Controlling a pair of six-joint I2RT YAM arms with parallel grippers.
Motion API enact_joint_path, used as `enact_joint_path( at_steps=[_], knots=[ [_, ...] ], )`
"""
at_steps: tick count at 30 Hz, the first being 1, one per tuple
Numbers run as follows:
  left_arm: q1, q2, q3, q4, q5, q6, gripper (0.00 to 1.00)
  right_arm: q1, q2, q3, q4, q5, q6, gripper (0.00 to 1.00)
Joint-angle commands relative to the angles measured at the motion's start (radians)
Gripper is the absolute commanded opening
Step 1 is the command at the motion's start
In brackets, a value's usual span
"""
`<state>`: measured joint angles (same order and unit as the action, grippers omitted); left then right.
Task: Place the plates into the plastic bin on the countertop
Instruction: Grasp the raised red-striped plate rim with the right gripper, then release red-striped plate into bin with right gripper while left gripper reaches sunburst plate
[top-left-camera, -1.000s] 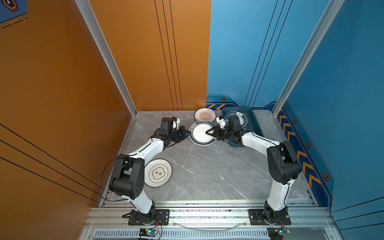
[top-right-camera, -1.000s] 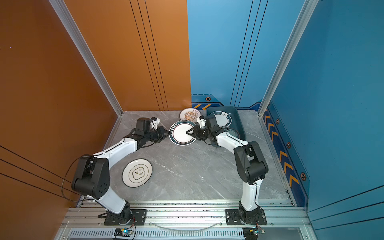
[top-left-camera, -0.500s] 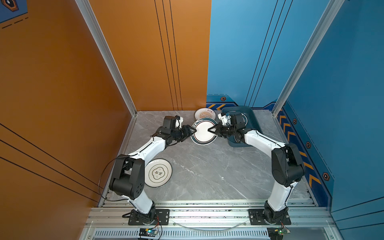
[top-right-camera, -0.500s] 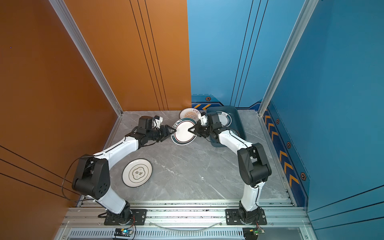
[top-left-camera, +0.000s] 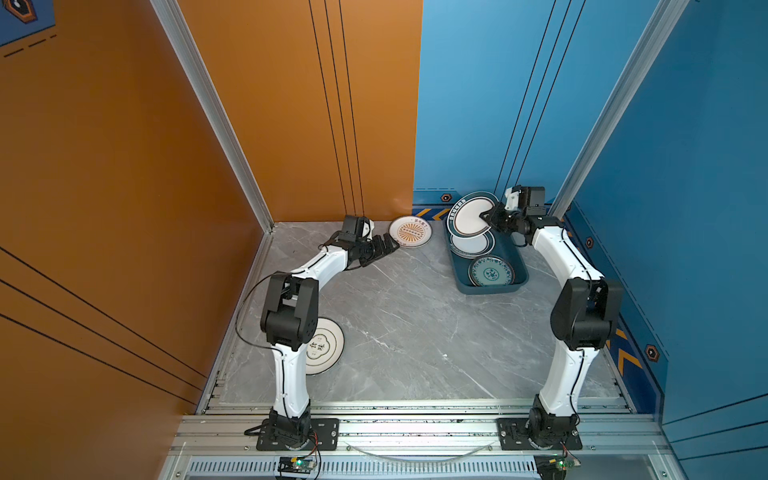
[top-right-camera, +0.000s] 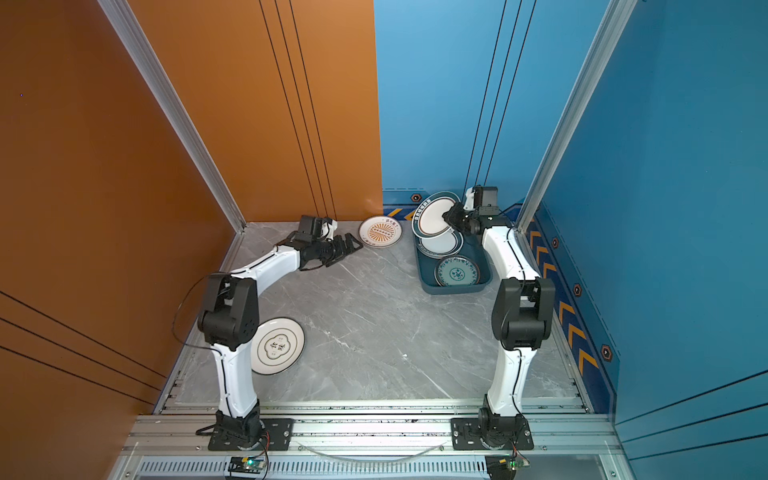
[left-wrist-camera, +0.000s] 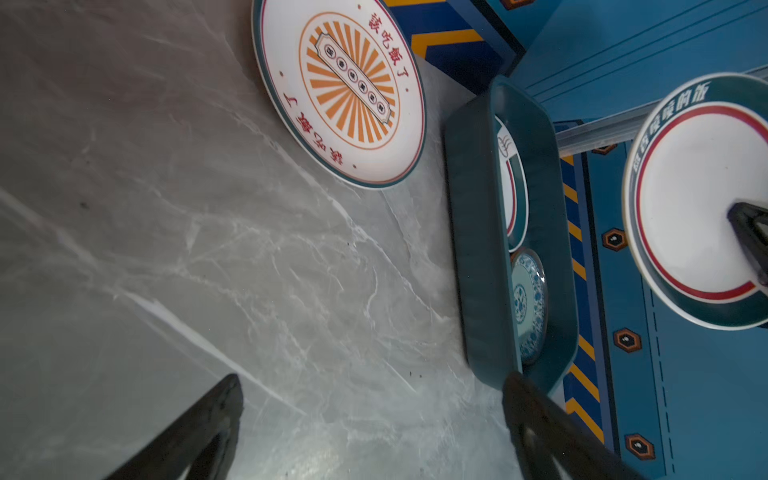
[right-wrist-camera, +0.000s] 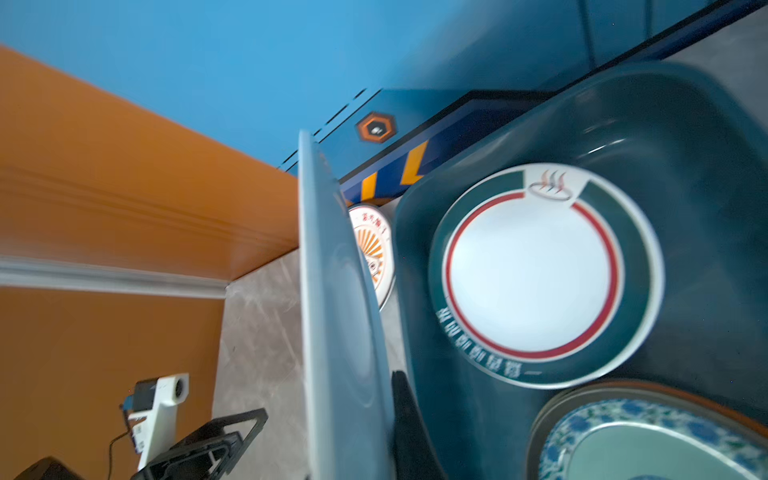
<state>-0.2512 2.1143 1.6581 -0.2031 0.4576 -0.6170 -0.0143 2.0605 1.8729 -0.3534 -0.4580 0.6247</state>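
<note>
Carrying phase, I'd judge; grey marble-veined desk (top-left-camera: 395, 332) has the dark teal rectangular plastic bin (top-left-camera: 490, 289) at its far right, already holding a green-rimmed white plate (top-left-camera: 473, 248) and a teal patterned round plate (top-left-camera: 491, 271); orange-sunburst white plate (top-left-camera: 410, 232) and cream round plate (top-left-camera: 328, 345) still lie outside it. Right end effector (top-left-camera: 484, 215) is clenched on a second green-rimmed plate (top-left-camera: 467, 216), steeply tilted, raised near the bin's far end; left end effector (top-left-camera: 388, 245) released, empty, just beside the sunburst plate. Next: level, lower onto the binned plate, let go. A second ago both met at this plate mid-desk; left has since let go and backed off.
</note>
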Motion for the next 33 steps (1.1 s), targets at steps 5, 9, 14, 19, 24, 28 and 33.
enact_joint_path(
  at_steps=[5, 9, 14, 19, 24, 28, 33],
  knots=[
    [0.029, 0.195, 0.292, -0.169, -0.068, 0.059, 0.98, -0.048, 0.259, 0.279, -0.170, 0.049, 0.000, 0.00],
    [0.039, 0.308, 0.433, -0.217, -0.064, 0.056, 0.98, -0.057, 0.334, 0.343, -0.193, 0.057, 0.009, 0.00],
    [0.038, 0.400, 0.536, -0.226, -0.076, 0.040, 0.98, -0.057, 0.375, 0.342, -0.187, 0.057, 0.016, 0.00],
    [0.023, 0.491, 0.649, -0.235, -0.083, 0.014, 0.98, -0.045, 0.413, 0.337, -0.182, 0.044, 0.028, 0.00],
    [-0.001, 0.573, 0.755, -0.234, -0.097, -0.033, 0.98, -0.031, 0.413, 0.279, -0.154, 0.042, 0.036, 0.00],
    [-0.012, 0.618, 0.803, -0.234, -0.135, -0.057, 0.98, -0.023, 0.385, 0.198, -0.125, 0.053, 0.036, 0.05],
    [-0.016, 0.646, 0.817, -0.233, -0.168, -0.081, 0.93, -0.016, 0.354, 0.129, -0.133, 0.096, 0.024, 0.29]
  ],
)
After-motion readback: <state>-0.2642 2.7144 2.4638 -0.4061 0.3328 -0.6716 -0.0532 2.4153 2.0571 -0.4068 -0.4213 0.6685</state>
